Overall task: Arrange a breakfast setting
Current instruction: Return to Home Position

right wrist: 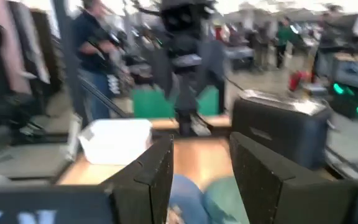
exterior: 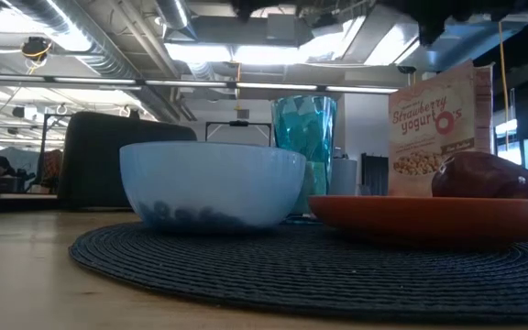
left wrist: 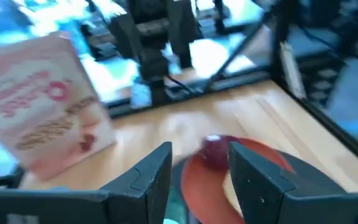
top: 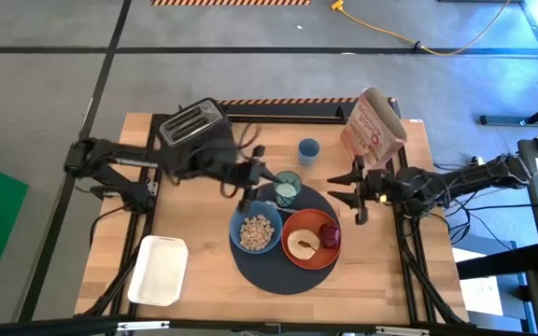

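Your left gripper (top: 258, 179) is hovering over back edge of mat (top: 278, 275), just beside teal glass (top: 288, 189); jaws are standing apart, gripping nothing; your right gripper (top: 346, 189) is hanging just off mat's right side, jaws part open, empty. Mat is carrying blue bowl (top: 257, 231) holding cereal; orange plate (top: 318, 261) is sitting just beside bowl; toasted bread (top: 302, 245) and dark-red fruit (top: 329, 233) are lying on plate; glass is standing at mat's back rim. Black toaster (top: 192, 124), small blue cup (top: 308, 149), cereal box (top: 374, 126) are sitting behind mat; white tray (top: 159, 271) is lying front left.
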`<state>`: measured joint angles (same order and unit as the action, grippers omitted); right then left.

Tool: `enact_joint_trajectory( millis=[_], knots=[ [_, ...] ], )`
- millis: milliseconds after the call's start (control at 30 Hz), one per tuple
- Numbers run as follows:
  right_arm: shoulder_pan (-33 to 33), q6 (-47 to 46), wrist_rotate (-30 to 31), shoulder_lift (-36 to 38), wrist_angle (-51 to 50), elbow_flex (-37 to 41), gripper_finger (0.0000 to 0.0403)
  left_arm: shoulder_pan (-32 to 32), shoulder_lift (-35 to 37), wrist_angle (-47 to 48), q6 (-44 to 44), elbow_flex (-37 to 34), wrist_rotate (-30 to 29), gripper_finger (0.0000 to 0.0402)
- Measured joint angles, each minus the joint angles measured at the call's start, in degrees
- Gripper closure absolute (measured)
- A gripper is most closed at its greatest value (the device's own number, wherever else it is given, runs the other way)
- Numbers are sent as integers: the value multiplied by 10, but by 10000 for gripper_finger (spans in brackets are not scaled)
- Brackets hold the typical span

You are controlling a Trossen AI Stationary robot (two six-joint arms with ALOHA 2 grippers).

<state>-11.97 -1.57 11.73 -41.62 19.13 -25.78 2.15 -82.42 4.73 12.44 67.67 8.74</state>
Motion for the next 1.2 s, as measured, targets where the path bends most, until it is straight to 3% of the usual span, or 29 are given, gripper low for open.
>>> enact_joint_trajectory(
  millis=[100,233,333,467,567,667,800,1000,1200],
  knots=[
    [17,-20,32,-21,-24,1,256,-17,43,-123,-19,-114,-86,249],
    [45,-24,6,-48,-26,1,256,-38,99,-218,-49,-228,-204,249],
    [72,-24,-56,-46,-23,1,262,-48,151,-282,-85,-304,-217,249],
    [91,-23,-191,-24,-22,1,292,-65,229,-343,-124,-399,-218,259],
    [89,-12,-199,9,-40,12,325,-85,283,-359,-139,-453,-230,273],
    [90,-11,-148,52,-48,38,359,-101,334,-353,-134,-484,-241,281],
    [90,-25,-147,130,-47,78,397,-117,388,-298,-155,-493,-278,282],
    [90,-40,-142,235,-61,118,398,-137,463,-257,-135,-497,-317,288],
    [90,-46,-123,279,-117,129,401,-132,479,-288,-135,-545,-318,351]
  ],
)
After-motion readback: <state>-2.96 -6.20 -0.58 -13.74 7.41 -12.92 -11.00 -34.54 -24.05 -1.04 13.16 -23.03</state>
